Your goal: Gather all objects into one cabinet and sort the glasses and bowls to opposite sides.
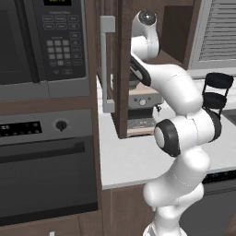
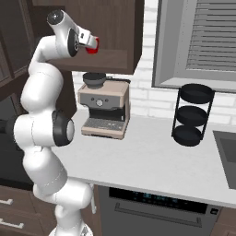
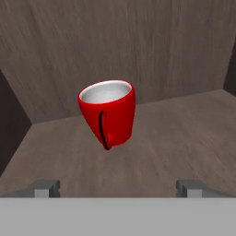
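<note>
A small red cup, one of the glasses (image 3: 108, 113), stands on the wooden shelf of the cabinet (image 3: 184, 133), white inside, with a dark stripe down its side. It leans a little in the hand view. My gripper (image 3: 118, 188) is open, its two fingertips (image 3: 46, 186) spread wide just short of the cup, with nothing between them. In the right base view the arm reaches up into the open cabinet (image 2: 115, 62), and the gripper (image 2: 88, 42) is at the red cup (image 2: 94, 50) on the shelf. The cabinet door (image 1: 123, 69) with its grey bar handle (image 1: 107, 64) hangs open. The bowls are out of view.
A coffee machine (image 2: 103, 108) stands on the white counter (image 2: 152, 161) under the cabinet. To its right is a black three-tier rack (image 2: 192, 115), and a sink (image 2: 227, 156) is at the right edge. A microwave (image 1: 41, 41) and oven (image 1: 46, 170) fill the left wall.
</note>
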